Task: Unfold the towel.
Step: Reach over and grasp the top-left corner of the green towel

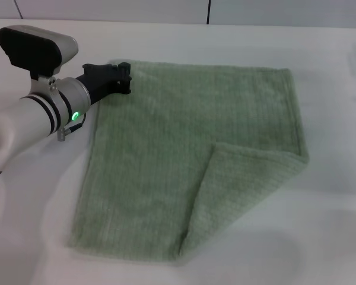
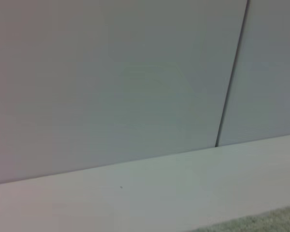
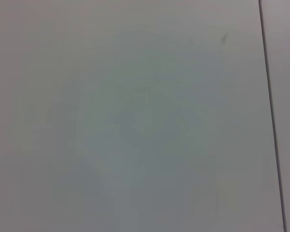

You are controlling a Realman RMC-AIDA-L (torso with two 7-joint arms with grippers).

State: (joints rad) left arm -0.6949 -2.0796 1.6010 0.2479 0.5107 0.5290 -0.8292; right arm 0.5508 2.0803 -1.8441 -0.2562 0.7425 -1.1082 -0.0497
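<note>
The left gripper is sitting at the pale sage-green terry towel's far corner, jaw state unclear, probably anchoring it while a near corner is lying folded over.

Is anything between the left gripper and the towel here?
Nothing visible. The left gripper is already at the towel, on its far left corner. The near right corner lies folded over, with only white table around it. The right gripper is out of view.

The towel is cut off at the left wrist view's edge; the left gripper's finger state cannot be made out
</note>
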